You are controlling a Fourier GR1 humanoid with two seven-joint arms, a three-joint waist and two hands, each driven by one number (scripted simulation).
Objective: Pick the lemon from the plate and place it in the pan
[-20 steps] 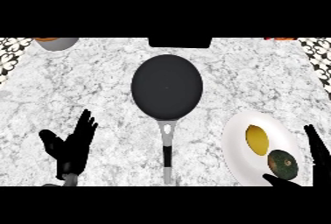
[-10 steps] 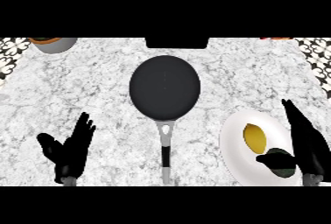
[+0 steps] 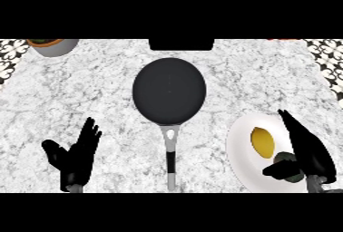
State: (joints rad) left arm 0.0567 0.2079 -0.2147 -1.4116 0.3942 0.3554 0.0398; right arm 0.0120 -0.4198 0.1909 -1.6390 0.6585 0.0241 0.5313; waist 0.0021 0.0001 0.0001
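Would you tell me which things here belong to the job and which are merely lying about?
For the job: lemon, white plate, pan, right hand.
Lying about: dark green item on the plate, grey bowl at the far left, left hand resting open.

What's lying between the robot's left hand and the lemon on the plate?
In the head view, the pan's handle crosses that stretch, with marble counter either side and the plate's rim before the lemon.

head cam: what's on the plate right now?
On the plate: a yellow lemon, fully visible, and beside it a dark green round item. The right hand, fingers straight, covers part of that item and the plate's right side, so anything beneath it is hidden.
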